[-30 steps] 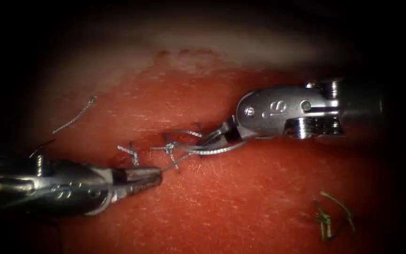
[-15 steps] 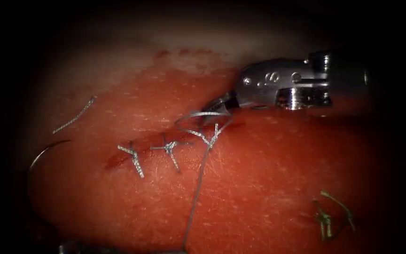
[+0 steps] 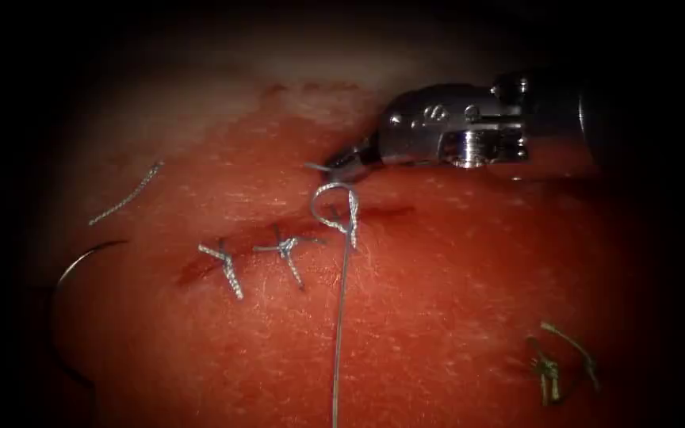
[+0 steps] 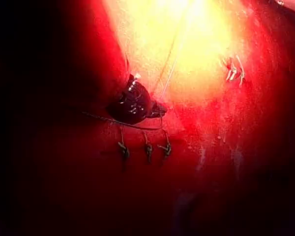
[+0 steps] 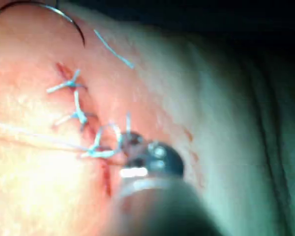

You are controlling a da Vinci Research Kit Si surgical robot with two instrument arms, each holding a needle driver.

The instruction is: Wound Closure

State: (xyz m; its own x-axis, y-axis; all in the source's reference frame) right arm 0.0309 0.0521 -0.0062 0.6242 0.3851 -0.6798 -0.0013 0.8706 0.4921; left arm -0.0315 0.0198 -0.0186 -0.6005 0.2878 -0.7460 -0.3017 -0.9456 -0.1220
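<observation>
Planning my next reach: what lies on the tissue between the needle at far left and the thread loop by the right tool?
In the endoscope view, two tied stitches cross the cut between the needle and the thread loop.

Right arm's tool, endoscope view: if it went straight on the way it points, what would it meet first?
The right arm's tool points left and slightly down, holding a thread end. The thread loop lies just below that line; the tissue probably comes first, though depth is unclear.
</observation>
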